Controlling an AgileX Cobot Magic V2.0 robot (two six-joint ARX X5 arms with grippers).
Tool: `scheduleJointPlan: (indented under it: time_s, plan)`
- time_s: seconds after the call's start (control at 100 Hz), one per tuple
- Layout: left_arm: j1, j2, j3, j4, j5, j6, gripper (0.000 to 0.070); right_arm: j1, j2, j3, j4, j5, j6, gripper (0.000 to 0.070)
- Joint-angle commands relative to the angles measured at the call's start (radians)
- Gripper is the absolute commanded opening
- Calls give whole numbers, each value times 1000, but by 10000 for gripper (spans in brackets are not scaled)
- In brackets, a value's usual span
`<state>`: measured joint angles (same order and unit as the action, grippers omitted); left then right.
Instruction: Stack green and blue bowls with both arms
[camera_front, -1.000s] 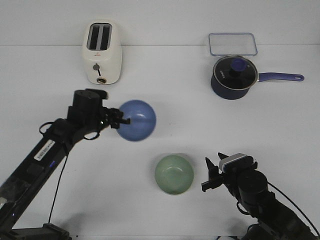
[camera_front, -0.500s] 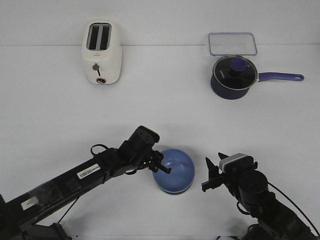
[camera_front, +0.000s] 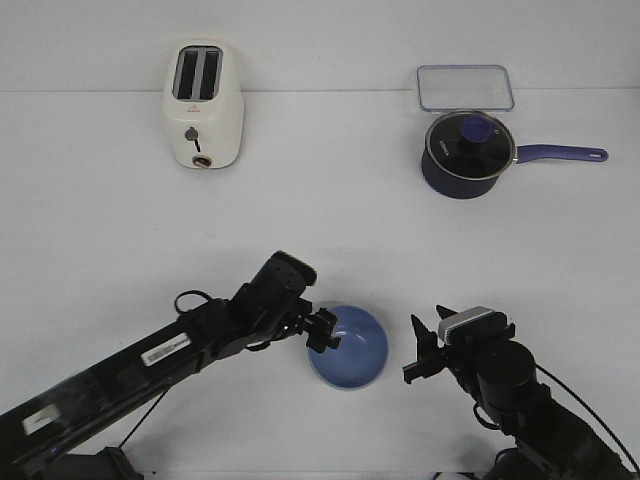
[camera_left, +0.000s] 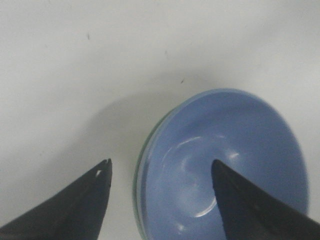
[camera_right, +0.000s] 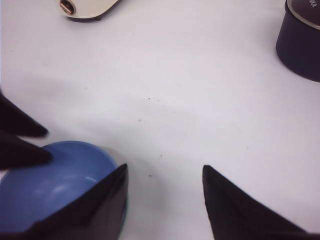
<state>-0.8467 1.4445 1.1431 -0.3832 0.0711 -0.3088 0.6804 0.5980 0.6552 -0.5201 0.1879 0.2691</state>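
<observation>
Nearest the robot, right claw (camera_front: 422, 352) hovered low over the white tabletop (camera_front: 320, 210), jaws spread apart w/ nothing between them, just right of the blue bowl (camera_front: 350, 345). Blue bowl sat nested in the green bowl (camera_left: 140, 162), of which only a thin rim edge showed in the left wrist view. Left claw (camera_front: 326, 330) was at the blue bowl's left rim, jaws parted, one finger over the bowl, one outside; not gripping it. Further back: toaster (camera_front: 203, 105) at left, navy saucepan (camera_front: 470, 152) w/ glass lid at right, clear container (camera_front: 465, 87) behind it.
</observation>
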Motion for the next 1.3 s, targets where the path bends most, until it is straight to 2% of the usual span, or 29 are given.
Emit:
scheduleJointPlan:
  time_s: [0.0, 0.09, 0.19, 0.38, 0.41, 0.44, 0.47, 0.48, 0.5, 0.67, 1.29]
  plan:
    - [3, -78, 17, -14, -42, 61, 382, 9, 2, 5, 11, 4, -11, 308]
    - [16, -201, 15, -71, -147, 103, 382, 9, -14, 5, 15, 4, -33, 308]
    - [36, -351, -28, -113, -241, 106, 382, 9, -37, 5, 25, 3, -39, 308]
    - [63, -663, -288, -56, -348, 33, 366, 10, -55, 4, 25, 3, -43, 305]
    - [65, -695, -322, -47, -353, 21, 334, 10, -54, 4, 25, 3, -43, 275]
    - [67, -731, -357, -37, -355, 6, 255, 10, -53, 4, 25, 2, -43, 178]
    - [68, -762, -385, -33, -355, -8, 136, 10, -53, 4, 25, 0, -46, 28]
    - [68, -772, -394, -32, -355, -12, 90, 10, -53, 4, 24, 0, -48, 0]
    - [68, -789, -408, -32, -355, -18, 0, 10, -53, 4, 24, -3, -55, 0]
    - [68, -846, -434, -33, -356, 7, 15, 10, -38, 4, 25, 6, -65, 11]
    - [68, -997, -434, -27, -355, 10, 16, 10, -48, 5, 25, -3, -50, 11]
